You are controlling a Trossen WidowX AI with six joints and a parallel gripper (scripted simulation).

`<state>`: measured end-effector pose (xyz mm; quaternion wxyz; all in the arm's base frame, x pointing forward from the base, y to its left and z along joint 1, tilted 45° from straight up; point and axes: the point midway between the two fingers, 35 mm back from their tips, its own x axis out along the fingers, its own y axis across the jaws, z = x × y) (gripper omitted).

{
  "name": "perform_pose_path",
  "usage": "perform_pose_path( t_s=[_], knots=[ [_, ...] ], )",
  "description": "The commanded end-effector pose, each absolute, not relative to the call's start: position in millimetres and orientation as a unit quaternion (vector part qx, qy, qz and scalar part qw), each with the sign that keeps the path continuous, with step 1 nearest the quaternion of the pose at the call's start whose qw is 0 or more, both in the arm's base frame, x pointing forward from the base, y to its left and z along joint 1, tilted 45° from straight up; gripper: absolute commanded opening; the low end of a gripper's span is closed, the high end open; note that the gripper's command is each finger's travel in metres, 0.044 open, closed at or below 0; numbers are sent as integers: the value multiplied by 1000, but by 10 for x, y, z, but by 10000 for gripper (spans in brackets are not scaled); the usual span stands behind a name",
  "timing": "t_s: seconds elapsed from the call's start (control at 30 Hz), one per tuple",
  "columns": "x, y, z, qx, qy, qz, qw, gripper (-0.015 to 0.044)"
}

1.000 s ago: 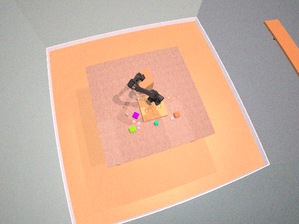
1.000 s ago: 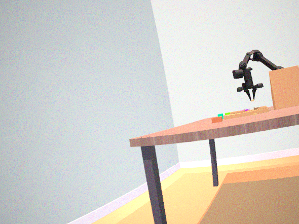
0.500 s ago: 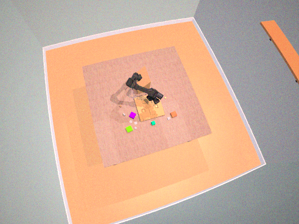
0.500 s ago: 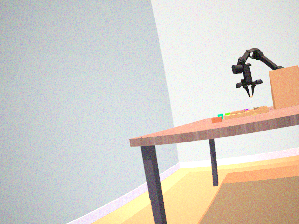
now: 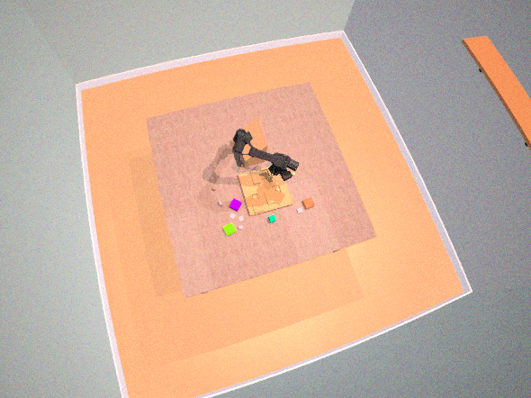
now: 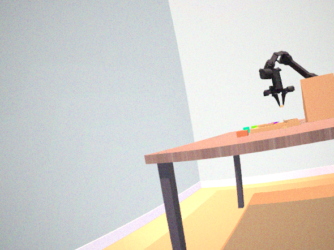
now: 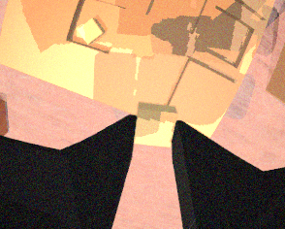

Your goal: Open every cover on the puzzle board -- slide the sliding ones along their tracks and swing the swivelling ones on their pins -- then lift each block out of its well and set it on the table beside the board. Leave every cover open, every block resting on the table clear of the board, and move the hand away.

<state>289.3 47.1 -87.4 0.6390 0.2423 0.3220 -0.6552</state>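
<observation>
Tan block [image 5: 293, 173] [image 6: 281, 106] [image 7: 147, 128] had pinched in nearly shut gripper [image 5: 292, 175] [image 6: 281, 105] [image 7: 155, 125], ctr of top view, by puzzle board [image 5: 245, 191] [image 6: 266, 129] [image 7: 73, 68]; apparently had lift done, set-down left, couldn't confirm all covers/wells.

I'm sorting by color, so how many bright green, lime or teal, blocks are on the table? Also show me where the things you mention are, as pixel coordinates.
2: the lime block [image 5: 229, 230] [image 6: 254, 127], beyond the purple one [image 5: 235, 204] [image 6: 276, 123], and the teal block [image 5: 272, 219] [image 6: 246, 129] beside the board [image 5: 250, 212] [image 6: 266, 129].

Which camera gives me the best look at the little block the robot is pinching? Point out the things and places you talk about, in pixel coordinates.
The wrist view: there the pale block [image 6: 282, 106] [image 7: 154, 127] sits large between the gripper's [image 6: 281, 106] [image 7: 155, 121] fingertips. The exterior view shows only a tiny tip below them; the top view shows barely a speck.
</observation>
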Motion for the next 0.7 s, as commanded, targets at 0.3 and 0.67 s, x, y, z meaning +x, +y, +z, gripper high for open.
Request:
perform_pose_path(
  t_s=[0.3,0.67],
  knots=[
    [2785,847,-1225,242,325,-657,635,80],
    [2636,1144,-1522,241,323,-659,635,80]
  ],
)
